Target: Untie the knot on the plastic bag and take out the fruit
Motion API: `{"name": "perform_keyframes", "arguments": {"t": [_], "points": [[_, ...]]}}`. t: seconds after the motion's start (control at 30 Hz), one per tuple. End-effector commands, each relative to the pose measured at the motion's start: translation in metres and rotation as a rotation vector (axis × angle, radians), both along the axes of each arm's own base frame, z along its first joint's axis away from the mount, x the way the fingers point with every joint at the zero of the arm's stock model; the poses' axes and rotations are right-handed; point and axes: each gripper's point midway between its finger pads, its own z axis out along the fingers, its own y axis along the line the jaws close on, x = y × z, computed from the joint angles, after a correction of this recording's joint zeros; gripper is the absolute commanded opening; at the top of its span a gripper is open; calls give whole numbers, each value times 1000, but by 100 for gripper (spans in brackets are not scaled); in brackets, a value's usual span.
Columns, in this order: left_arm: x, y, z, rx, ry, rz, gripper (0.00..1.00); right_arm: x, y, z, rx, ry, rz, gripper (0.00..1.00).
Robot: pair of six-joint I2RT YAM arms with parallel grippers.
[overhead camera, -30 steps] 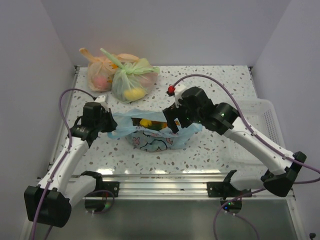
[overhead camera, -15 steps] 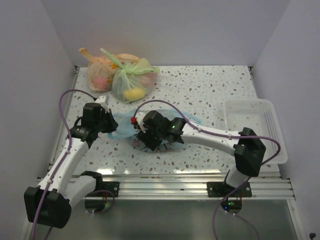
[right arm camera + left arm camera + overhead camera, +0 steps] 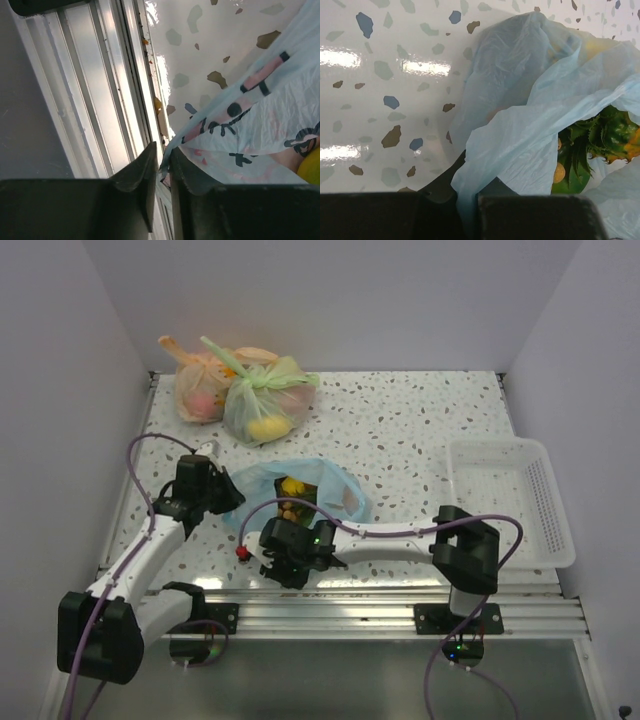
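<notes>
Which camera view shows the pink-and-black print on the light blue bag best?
The right wrist view: the print fills its right side, close up. The top view shows the bag open from above, print unseen. The left wrist view shows plain blue plastic.

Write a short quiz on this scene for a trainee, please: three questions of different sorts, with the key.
1. True or false: the plastic bag is tied shut.
2. The left tool pinches: A) nothing, B) the bag's film, C) a loose fruit?
3. Which fruit shows a green crown in the left wrist view?
Key: 1 false, its mouth gapes open; 2 B; 3 the pineapple.
</notes>
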Motion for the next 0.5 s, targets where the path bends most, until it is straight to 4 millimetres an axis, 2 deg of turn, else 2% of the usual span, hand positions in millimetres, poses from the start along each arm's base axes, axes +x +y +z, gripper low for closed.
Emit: {"name": "perform_keyframes", "arguments": {"t": [0.0,0.03,0.07,0.1,0.13,0.17,0.2,0.23,0.33,0.37,0.4,0.47], "points": [[24,-6,23,-63,-100,25,11,-7,1,19,19,19,58,25],[24,-6,26,-60,-104,22,14,-4,7,38,60,-1,51,40],[23,-5,31,-52,-110,16,20,2,6,50,71,-34,25,46],[22,-5,34,-46,-114,12,35,5,3,60,72,-51,7,53],[21,-3,42,-41,-136,13,43,11,7,87,124,-87,-14,64],[18,1,47,-20,-137,21,48,23,4,98,131,-133,-80,67],[17,3,52,-11,-147,26,55,25,2,109,138,-145,-97,68],[14,6,63,-5,-179,35,60,34,1,131,177,-183,-152,69],[6,17,87,28,-224,68,76,59,-12,157,177,-286,-296,71],[4,22,95,46,-232,85,77,64,-17,163,183,-300,-353,72],[2,25,100,53,-239,96,82,80,-28,166,159,-376,-438,72],[-3,30,114,68,-255,119,83,93,-39,169,148,-421,-555,73]]}}
